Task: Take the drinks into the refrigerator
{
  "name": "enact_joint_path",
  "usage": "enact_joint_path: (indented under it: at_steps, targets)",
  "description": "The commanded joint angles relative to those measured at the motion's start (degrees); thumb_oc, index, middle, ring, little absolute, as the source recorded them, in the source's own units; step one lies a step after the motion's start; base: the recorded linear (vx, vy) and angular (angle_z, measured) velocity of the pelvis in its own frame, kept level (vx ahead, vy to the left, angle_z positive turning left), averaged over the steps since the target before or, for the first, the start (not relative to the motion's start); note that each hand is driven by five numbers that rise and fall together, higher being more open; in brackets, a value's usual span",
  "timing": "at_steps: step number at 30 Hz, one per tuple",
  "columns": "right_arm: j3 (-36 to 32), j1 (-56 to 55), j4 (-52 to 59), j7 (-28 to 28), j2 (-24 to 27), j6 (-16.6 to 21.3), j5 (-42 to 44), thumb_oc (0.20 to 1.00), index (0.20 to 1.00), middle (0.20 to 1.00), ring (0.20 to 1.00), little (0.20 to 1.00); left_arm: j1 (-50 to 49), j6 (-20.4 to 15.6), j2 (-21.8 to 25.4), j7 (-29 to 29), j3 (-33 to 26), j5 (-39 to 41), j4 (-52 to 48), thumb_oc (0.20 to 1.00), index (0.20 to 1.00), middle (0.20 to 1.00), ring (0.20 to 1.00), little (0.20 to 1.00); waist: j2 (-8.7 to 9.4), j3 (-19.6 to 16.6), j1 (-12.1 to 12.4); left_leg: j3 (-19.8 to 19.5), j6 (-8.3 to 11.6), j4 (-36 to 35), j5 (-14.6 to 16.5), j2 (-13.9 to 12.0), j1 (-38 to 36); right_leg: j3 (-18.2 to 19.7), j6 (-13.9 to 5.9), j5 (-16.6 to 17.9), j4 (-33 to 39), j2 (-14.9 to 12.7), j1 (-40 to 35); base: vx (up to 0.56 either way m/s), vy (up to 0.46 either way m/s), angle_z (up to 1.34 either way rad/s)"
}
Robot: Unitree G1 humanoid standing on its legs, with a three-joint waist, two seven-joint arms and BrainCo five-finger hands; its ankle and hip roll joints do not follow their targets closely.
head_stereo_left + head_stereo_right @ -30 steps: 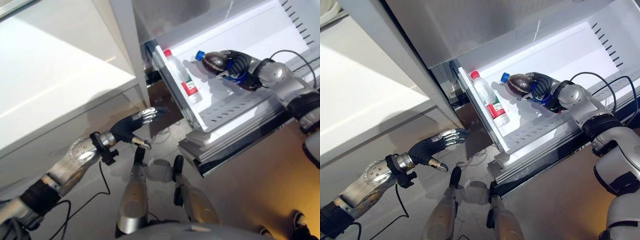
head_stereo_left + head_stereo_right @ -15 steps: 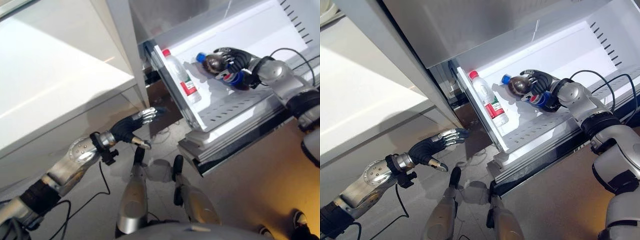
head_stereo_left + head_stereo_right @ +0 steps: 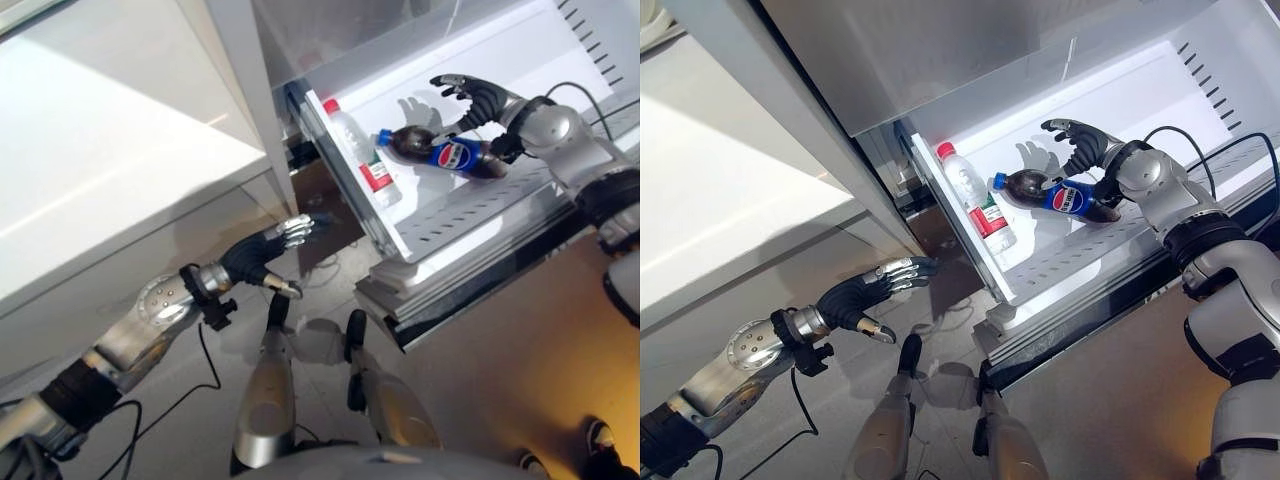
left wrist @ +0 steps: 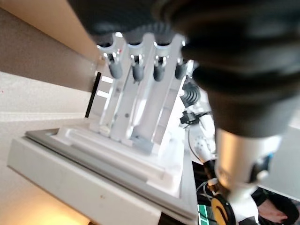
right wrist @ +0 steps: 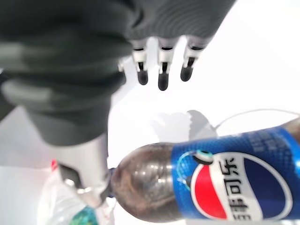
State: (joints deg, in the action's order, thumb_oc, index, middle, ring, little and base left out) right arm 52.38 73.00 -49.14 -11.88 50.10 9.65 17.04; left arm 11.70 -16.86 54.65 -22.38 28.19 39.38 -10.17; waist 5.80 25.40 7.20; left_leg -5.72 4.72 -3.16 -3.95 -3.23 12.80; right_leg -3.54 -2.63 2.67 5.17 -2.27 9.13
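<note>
A dark cola bottle (image 3: 440,155) with a blue cap and blue label lies on its side on the white refrigerator shelf (image 3: 480,215). Just past it my right hand (image 3: 472,96) hovers open, fingers spread, a little apart from the bottle. The right wrist view has the straight fingers (image 5: 161,70) above the cola bottle (image 5: 211,183). A clear water bottle (image 3: 362,155) with a red cap lies beside the cola, near the shelf's left edge. My left hand (image 3: 262,256) hangs low outside the refrigerator, open and holding nothing.
A large white countertop lies to the left of the refrigerator opening, right above my left hand. The shelf's front lip (image 3: 1040,300) and the stepped sill below it jut out toward me. Bare floor (image 3: 320,290) lies under the left hand.
My right hand has let go of the cola bottle and lifted away, opening its fingers. The bottle now lies on the shelf, shifted toward the water bottle. The left hand has not moved.
</note>
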Motion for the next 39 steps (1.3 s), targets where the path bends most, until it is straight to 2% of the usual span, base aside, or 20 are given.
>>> enact_joint_path:
  at_steps: [1, 10, 13, 22, 26, 29, 30, 31, 32, 33, 35, 36, 37, 39]
  targets:
    - [-0.5, 7.2, -2.2, 1.5, -0.3, 1.3, 0.4, 1.0, 1.0, 1.0, 1.0, 1.0, -2.0, -2.6, 0.7, 0.3, -2.2, -1.0, -7.1, 1.0, 1.0, 1.0, 1.0, 1.0, 1.31, -0.4, 0.5, -0.9, -3.46, 0.4, 0.3, 1.6, 0.6, -0.8, -2.91, -2.1, -9.9, -1.5, 6.0, 0.0, 0.0, 0.0]
    - [0.1, 7.7, -1.6, 0.8, 0.1, 1.2, 1.4, 1.0, 1.0, 1.0, 1.0, 1.0, -1.4, -2.5, 1.3, 0.1, -2.5, -0.4, -6.9, 1.0, 1.0, 1.0, 1.0, 1.0, 1.4, -0.5, 0.5, -0.7, -3.4, 0.7, 0.4, 1.5, 0.3, -0.6, -2.82, -2.3, -10.3, -1.4, 6.0, 0.0, 0.0, 0.0]
    - [1.0, 8.0, 1.4, -0.1, 1.7, 1.1, 3.4, 1.0, 1.0, 1.0, 1.0, 1.0, -1.4, -2.5, 1.8, -0.1, -2.9, 0.0, -6.3, 1.0, 1.0, 1.0, 1.0, 1.0, 1.77, -1.1, 0.2, -0.4, -3.37, 1.1, 0.6, 1.5, 0.1, -0.3, -2.78, -2.4, -10.4, -1.3, 5.9, 0.0, -0.003, -0.01]
    - [2.6, 8.4, 15.1, -2.8, 11.7, 2.2, 11.9, 1.0, 1.0, 1.0, 1.0, 1.0, -2.3, -2.7, 3.6, -1.3, -4.3, 0.7, -5.9, 1.0, 1.0, 1.0, 1.0, 1.0, 3.04, -4.1, -1.0, 0.1, -3.14, 1.2, 1.3, 1.7, -1.4, 0.3, -2.7, -2.0, -9.4, -1.4, 4.3, 0.0, -0.006, -0.03]
    - [0.8, 6.3, 21.1, -3.7, 16.4, 3.3, 16.0, 1.0, 1.0, 1.0, 1.0, 1.0, -3.7, -2.8, 3.6, -1.6, -5.3, 0.7, -5.6, 1.0, 1.0, 1.0, 1.0, 1.0, 3.52, -5.6, -1.8, 0.5, -3.16, 1.5, 1.7, 1.8, -2.2, 0.8, -2.72, -1.8, -9.0, -1.4, 3.6, 0.0, -0.001, -0.04]
    - [-5.3, 0.4, 25.3, -2.5, 20.2, 5.0, 18.3, 1.0, 1.0, 1.0, 1.0, 1.0, -5.6, -2.8, 2.1, -1.8, -6.4, 0.5, -4.9, 1.0, 1.0, 1.0, 1.0, 1.0, 3.49, -6.7, -2.7, 0.8, -3.21, 1.5, 2.1, 1.9, -2.8, 0.9, -2.8, -1.8, -8.6, -1.4, 2.9, 0.0, 0.0, 0.0]
    - [-5.3, 0.4, 25.3, -2.5, 20.2, 5.0, 18.3, 1.0, 1.0, 1.0, 1.0, 1.0, -5.6, -2.8, 2.1, -1.8, -6.4, 0.5, -4.9, 1.0, 1.0, 1.0, 1.0, 1.0, 3.49, -6.7, -2.7, 0.8, -3.21, 1.5, 2.1, 1.9, -2.8, 0.9, -2.8, -1.8, -8.6, -1.4, 2.9, 0.02, -0.003, -0.07]
    - [-11.6, -6.0, 30.6, -2.3, 22.6, 5.5, 18.1, 1.0, 1.0, 1.0, 1.0, 1.0, -7.0, -2.6, 1.7, -1.8, -7.6, -0.2, -4.6, 1.0, 1.0, 1.0, 1.0, 1.0, 3.7, -7.4, -3.1, 0.8, -3.3, 1.6, 2.3, 2.0, -3.1, 1.1, -2.87, -1.8, -8.4, -1.5, 2.4, 0.01, -0.004, -0.09]
    - [-11.9, -6.3, 30.7, -2.3, 22.7, 5.5, 18.1, 1.0, 1.0, 1.0, 1.0, 1.0, -7.0, -2.6, 1.7, -1.8, -7.5, -0.2, -4.6, 1.0, 1.0, 1.0, 1.0, 1.0, 3.78, -7.4, -3.0, 0.8, -3.3, 1.6, 2.3, 2.0, -3.1, 1.1, -2.87, -1.8, -8.4, -1.5, 2.4, 0.03, 0.006, -0.08]
    - [-20.0, -14.5, 32.6, -1.7, 23.0, 6.9, 19.7, 1.0, 1.0, 1.0, 1.0, 1.0, -8.4, -2.6, 0.6, -2.0, -8.7, -0.1, -4.1, 1.0, 1.0, 1.0, 1.0, 1.0, 3.61, -8.2, -3.8, 1.2, -3.4, 1.7, 2.6, 2.1, -3.5, 1.3, -3.01, -1.7, -8.2, -1.6, 1.9, 0.03, 0.011, -0.06]
    - [-27.5, -21.9, 37.4, -1.0, 23.5, 7.6, 18.6, 1.0, 1.0, 1.0, 1.0, 1.0, -10.0, -2.4, -0.8, -2.0, -10.2, -0.3, -3.4, 1.0, 1.0, 1.0, 1.0, 1.0, 3.55, -8.9, -4.5, 1.6, -3.55, 1.7, 2.9, 2.1, -4.0, 1.7, -3.08, -1.6, -7.9, -1.6, 1.5, 0.03, 0.013, -0.08]
    - [-32.7, -26.8, 37.6, -0.5, 22.4, 8.4, 19.3, 1.0, 1.0, 1.0, 1.0, 1.0, -10.6, -2.4, -1.3, -2.1, -10.5, -0.3, -3.2, 1.0, 1.0, 1.0, 1.0, 1.0, 3.54, -9.2, -4.7, 1.8, -3.72, 1.7, 3.1, 2.2, -4.3, 1.8, -3.17, -1.5, -7.8, -1.6, 1.3, 0.02, 0.011, -0.11]
    - [-33.3, -27.4, 37.8, -0.5, 22.4, 8.3, 19.2, 1.0, 1.0, 1.0, 1.0, 1.0, -10.5, -2.4, -1.1, -2.1, -10.3, -0.3, -3.2, 1.0, 1.0, 1.0, 1.0, 1.0, 3.64, -9.1, -4.5, 1.8, -3.72, 1.7, 3.1, 2.2, -4.3, 1.9, -3.17, -1.5, -7.8, -1.6, 1.3, 0.02, 0.022, -0.15]
    - [-42.5, -36.9, 40.8, 0.6, 19.7, 9.7, 18.4, 1.0, 1.0, 1.0, 1.0, 1.0, -12.7, -2.6, -2.8, -1.9, -12.4, -0.8, -2.8, 1.0, 1.0, 1.0, 1.0, 1.0, 3.07, -10.0, -5.6, 2.6, -3.93, 1.8, 3.6, 2.4, -4.9, 2.7, -3.3, -1.5, -7.7, -1.5, 1.1, 0.02, 0.038, -0.13]
